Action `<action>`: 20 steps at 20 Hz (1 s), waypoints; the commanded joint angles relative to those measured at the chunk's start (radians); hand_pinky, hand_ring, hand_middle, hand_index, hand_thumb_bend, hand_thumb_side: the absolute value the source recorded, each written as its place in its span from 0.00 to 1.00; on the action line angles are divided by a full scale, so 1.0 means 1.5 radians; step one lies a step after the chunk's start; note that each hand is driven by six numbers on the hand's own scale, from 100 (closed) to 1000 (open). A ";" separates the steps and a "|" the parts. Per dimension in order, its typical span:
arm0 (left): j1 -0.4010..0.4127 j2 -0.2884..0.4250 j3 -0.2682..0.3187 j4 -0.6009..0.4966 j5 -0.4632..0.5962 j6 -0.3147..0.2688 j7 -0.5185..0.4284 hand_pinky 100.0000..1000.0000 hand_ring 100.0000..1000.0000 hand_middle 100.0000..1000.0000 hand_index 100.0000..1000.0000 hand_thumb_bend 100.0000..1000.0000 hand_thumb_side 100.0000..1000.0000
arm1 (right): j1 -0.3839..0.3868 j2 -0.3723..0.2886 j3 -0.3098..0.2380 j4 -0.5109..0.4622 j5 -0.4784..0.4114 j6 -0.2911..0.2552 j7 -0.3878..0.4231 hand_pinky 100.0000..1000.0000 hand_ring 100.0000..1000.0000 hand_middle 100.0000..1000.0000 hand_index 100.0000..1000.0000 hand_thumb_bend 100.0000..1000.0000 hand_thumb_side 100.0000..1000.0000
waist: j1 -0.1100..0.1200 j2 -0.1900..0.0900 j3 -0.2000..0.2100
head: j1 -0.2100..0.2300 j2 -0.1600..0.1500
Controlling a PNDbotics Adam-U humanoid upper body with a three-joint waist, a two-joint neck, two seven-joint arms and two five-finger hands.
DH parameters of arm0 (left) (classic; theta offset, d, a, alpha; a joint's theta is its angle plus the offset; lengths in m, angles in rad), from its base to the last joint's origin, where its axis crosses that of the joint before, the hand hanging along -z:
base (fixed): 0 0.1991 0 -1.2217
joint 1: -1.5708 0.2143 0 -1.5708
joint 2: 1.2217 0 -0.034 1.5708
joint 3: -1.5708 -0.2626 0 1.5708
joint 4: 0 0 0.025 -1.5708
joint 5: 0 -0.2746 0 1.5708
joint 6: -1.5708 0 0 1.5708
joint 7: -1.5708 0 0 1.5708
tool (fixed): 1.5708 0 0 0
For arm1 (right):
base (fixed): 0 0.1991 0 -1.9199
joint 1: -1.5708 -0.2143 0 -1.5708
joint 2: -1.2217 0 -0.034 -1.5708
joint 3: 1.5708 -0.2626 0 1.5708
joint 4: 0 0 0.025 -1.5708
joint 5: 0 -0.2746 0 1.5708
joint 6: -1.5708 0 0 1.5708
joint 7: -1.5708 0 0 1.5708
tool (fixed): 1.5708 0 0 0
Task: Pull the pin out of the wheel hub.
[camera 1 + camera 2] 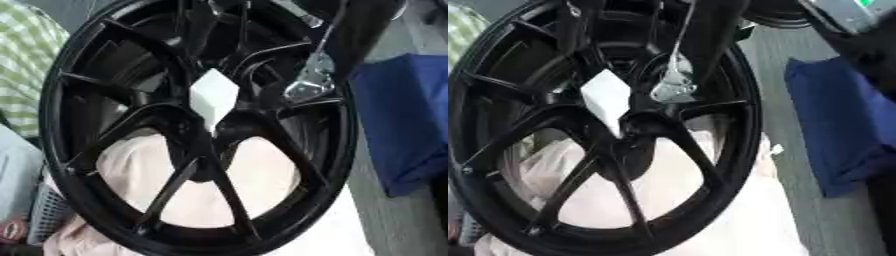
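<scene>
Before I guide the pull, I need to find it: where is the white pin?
The white pin sits at the centre of the black wheel, where the spokes meet, just left of the robot's silver and black arm.

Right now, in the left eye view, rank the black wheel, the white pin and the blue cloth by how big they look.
1. black wheel, filling most of the picture.
2. blue cloth, partly cut off at the right edge, so its full size is unsure.
3. white pin, at the hub.
</scene>
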 commanded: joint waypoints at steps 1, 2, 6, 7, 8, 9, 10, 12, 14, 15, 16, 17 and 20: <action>-0.001 0.015 0.008 -0.011 0.001 -0.001 0.000 0.66 0.72 0.56 0.65 0.25 0.71 | -0.024 0.013 0.013 0.028 0.010 -0.010 -0.001 0.87 0.89 0.75 0.83 0.33 0.18 | 0.003 -0.021 0.002 | 0.004 0.002; -0.001 0.015 0.008 -0.011 0.001 -0.001 0.000 0.66 0.72 0.56 0.65 0.25 0.71 | -0.029 0.020 0.017 0.037 0.012 -0.013 -0.001 0.87 0.89 0.75 0.83 0.33 0.18 | 0.003 -0.020 0.003 | 0.005 0.002; -0.002 0.014 0.008 -0.011 0.001 -0.001 0.000 0.66 0.72 0.56 0.65 0.25 0.71 | -0.042 0.042 0.029 0.068 0.019 -0.022 -0.001 0.87 0.90 0.75 0.84 0.33 0.17 | 0.002 -0.019 0.006 | 0.007 0.004; -0.002 0.014 0.008 -0.011 0.001 -0.001 0.000 0.66 0.72 0.56 0.65 0.25 0.71 | -0.043 0.046 0.033 0.075 0.020 -0.024 -0.001 0.87 0.90 0.75 0.84 0.33 0.17 | 0.001 -0.018 0.007 | 0.008 0.005; -0.003 0.013 0.008 -0.010 0.001 -0.001 0.000 0.66 0.72 0.56 0.65 0.25 0.71 | -0.045 0.050 0.037 0.082 0.021 -0.026 -0.001 0.87 0.90 0.75 0.84 0.33 0.17 | 0.001 -0.018 0.008 | 0.008 0.005; -0.003 0.013 0.008 -0.011 0.002 -0.001 0.000 0.66 0.72 0.56 0.65 0.25 0.71 | -0.046 0.054 0.040 0.088 0.023 -0.028 -0.001 0.87 0.90 0.75 0.84 0.33 0.17 | 0.001 -0.017 0.009 | 0.007 0.006; -0.003 0.013 0.008 -0.011 0.002 -0.001 0.000 0.66 0.72 0.56 0.65 0.25 0.71 | -0.047 0.057 0.044 0.094 0.024 -0.031 -0.001 0.87 0.90 0.75 0.84 0.33 0.17 | 0.001 -0.017 0.010 | 0.007 0.006; -0.004 0.012 0.008 -0.011 0.002 -0.001 0.000 0.66 0.72 0.56 0.65 0.25 0.71 | -0.048 0.061 0.049 0.104 0.028 -0.036 -0.001 0.87 0.90 0.75 0.84 0.33 0.16 | 0.000 -0.016 0.012 | 0.007 0.006; -0.004 0.012 0.007 -0.011 0.002 -0.001 -0.001 0.66 0.72 0.56 0.65 0.25 0.71 | -0.046 0.063 0.053 0.113 0.031 -0.041 -0.001 0.87 0.90 0.75 0.84 0.34 0.16 | 0.000 -0.015 0.013 | 0.009 0.006; -0.004 0.011 0.007 -0.011 0.002 -0.001 -0.001 0.67 0.72 0.56 0.65 0.25 0.71 | -0.044 0.062 0.055 0.116 0.032 -0.044 -0.001 0.87 0.90 0.75 0.84 0.34 0.16 | 0.000 -0.014 0.014 | 0.010 0.006; -0.004 0.011 0.007 -0.010 0.002 -0.001 -0.001 0.67 0.72 0.56 0.65 0.25 0.71 | -0.042 0.062 0.057 0.119 0.034 -0.047 -0.001 0.87 0.90 0.75 0.84 0.34 0.16 | 0.000 -0.014 0.014 | 0.011 0.005; -0.005 0.010 0.007 -0.010 0.002 -0.001 -0.002 0.67 0.72 0.56 0.65 0.25 0.71 | -0.039 0.061 0.059 0.121 0.035 -0.049 -0.001 0.87 0.90 0.75 0.84 0.34 0.15 | 0.000 -0.014 0.015 | 0.012 0.005; -0.006 0.010 0.006 -0.010 0.002 -0.001 -0.002 0.67 0.72 0.56 0.65 0.25 0.71 | -0.032 0.058 0.063 0.126 0.038 -0.057 -0.001 0.88 0.90 0.76 0.85 0.35 0.14 | 0.000 -0.012 0.016 | 0.014 0.005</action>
